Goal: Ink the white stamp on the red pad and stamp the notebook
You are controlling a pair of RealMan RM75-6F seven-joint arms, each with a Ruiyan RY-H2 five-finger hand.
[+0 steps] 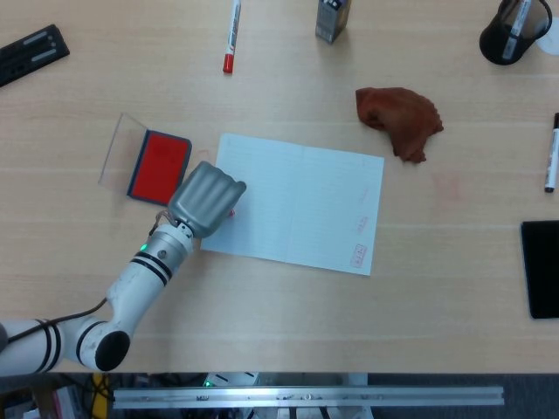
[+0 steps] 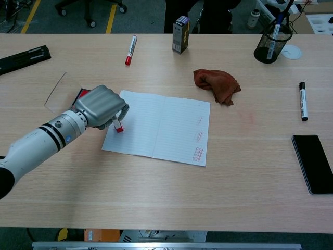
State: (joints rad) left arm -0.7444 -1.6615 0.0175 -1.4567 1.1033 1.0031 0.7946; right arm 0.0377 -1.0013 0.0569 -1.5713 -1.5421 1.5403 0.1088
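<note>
We saw a broad tabletop [image 2: 171, 198] of pale wood-grain laminate, smooth and matte, with the open notebook [image 2: 161, 125] lying flat near its middle, a thin rectangle of faintly ruled white paper bearing a few small red stamp marks on its right-hand page. Our left arm [image 2: 36, 148], a rounded white tube banded in black, reached in from the lower left corner. Its left hand [image 1: 206, 198], a blocky shell of brushed grey metal, was curled over the notebook's left edge, and it gripped the white stamp [image 2: 118, 126], a small squarish piece with a red base that sat at or just above the left page; we could not tell whether it touched the paper. Just left of the hand lay the red pad [image 1: 160, 164], a flat rectangle in a dark frame with its clear lid open beside it. A crumpled rust-brown cloth [image 2: 217, 85] lay beyond the notebook's upper right corner. A glossy black phone [image 2: 314, 163] rested at the right edge. Our right hand showed in neither view.
</note>
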